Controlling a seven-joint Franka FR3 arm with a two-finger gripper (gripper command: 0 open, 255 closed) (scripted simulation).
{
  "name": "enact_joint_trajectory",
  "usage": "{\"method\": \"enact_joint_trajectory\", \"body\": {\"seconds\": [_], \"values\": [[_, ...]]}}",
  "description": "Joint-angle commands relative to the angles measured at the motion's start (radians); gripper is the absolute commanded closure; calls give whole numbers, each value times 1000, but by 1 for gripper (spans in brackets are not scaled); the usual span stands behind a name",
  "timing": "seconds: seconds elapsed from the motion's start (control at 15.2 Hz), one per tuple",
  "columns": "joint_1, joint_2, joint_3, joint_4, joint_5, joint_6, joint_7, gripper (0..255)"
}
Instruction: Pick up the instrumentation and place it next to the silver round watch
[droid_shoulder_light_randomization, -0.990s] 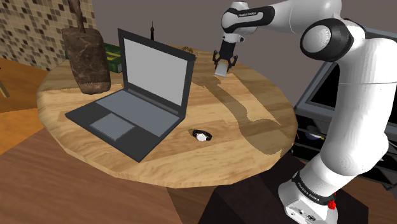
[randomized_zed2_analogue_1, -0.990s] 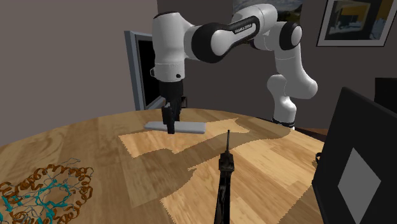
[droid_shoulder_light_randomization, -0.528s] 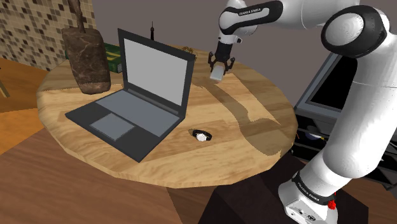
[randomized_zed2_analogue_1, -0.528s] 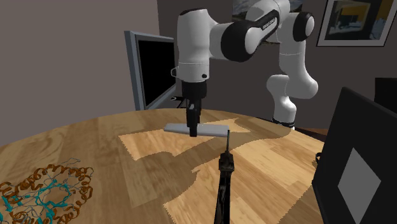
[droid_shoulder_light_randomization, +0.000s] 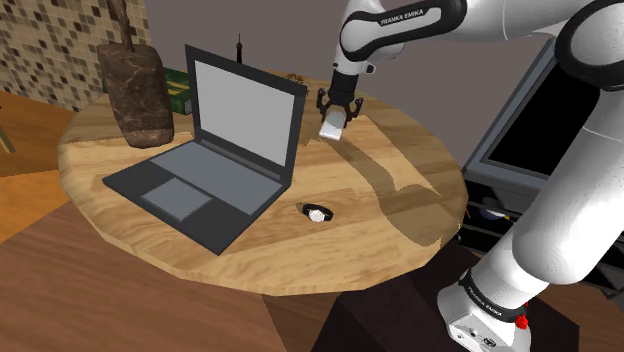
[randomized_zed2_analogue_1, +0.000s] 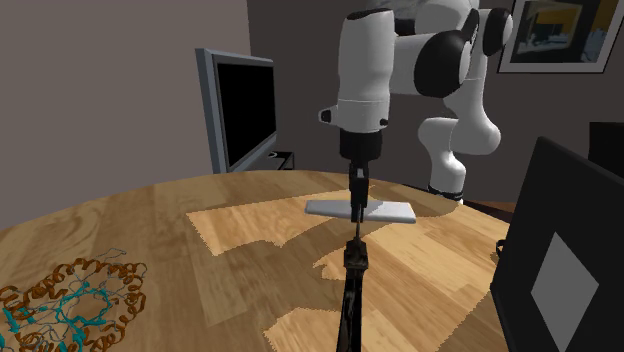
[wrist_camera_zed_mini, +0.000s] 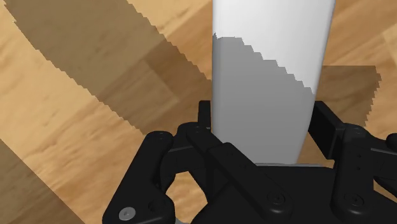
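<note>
The black gripper (droid_shoulder_light_randomization: 334, 106) clamps the flat pale-grey slab (droid_shoulder_light_randomization: 331, 128) mid-length, so it balances level above the round wooden table (droid_shoulder_light_randomization: 405, 185); the silver round watch (droid_shoulder_light_randomization: 318, 213) lies at its six o'clock.

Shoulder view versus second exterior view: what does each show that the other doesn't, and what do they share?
Shoulder view: the watch lying on the table, the laptop's screen and keyboard, a brown bag, and the stand.
Second exterior view: a framed picture on the wall, the laptop's back, and the slab's full length from the side.
Shared: the arm, the jaws shut on the pale slab above the table, and the monitor.
</note>
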Motion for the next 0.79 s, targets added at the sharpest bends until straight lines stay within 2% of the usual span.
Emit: {"method": "enact_joint_trajectory", "body": {"seconds": [0.0,0.53,0.73], "values": [[25,-30,19,-37,-1,7,46,255],[123,-130,104,-163,4,34,226,255],[123,-117,104,-189,2,72,227,255]]}}
